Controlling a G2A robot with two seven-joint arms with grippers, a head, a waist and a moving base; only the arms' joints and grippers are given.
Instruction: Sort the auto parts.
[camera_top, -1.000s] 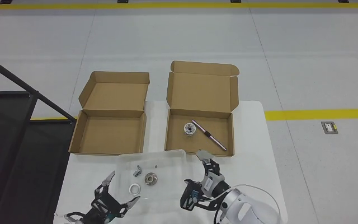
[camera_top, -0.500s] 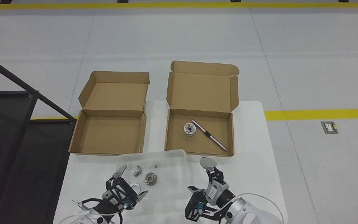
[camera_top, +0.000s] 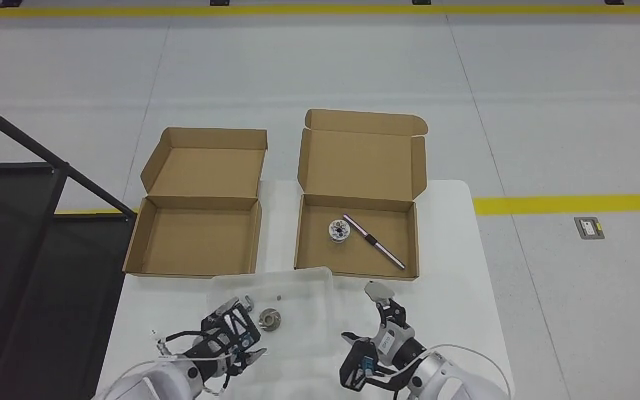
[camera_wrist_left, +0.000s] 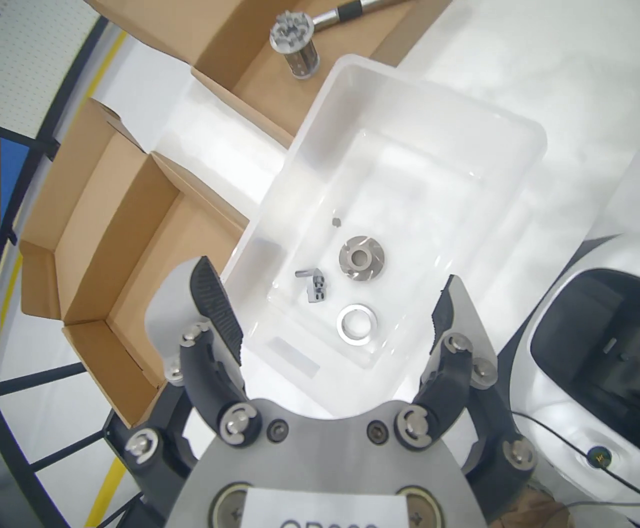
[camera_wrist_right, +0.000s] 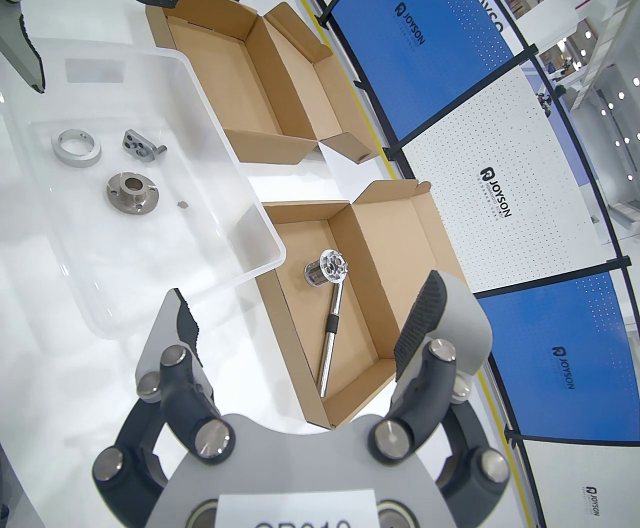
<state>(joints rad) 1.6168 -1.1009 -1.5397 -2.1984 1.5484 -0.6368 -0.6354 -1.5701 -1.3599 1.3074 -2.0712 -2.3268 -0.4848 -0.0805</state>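
One rod (camera_top: 374, 241), diagonal, flat in cardboard box (camera_top: 338, 256)

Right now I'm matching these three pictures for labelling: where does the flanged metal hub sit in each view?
Top view: the flanged hub lies inside the clear bin, near its middle.
Left wrist view: the flanged hub lies on the bin floor, close to the plain ring and the small bracket.
Right wrist view: the flanged hub lies beside the same ring and bracket.
Shared landmark: the clear bin that holds it.
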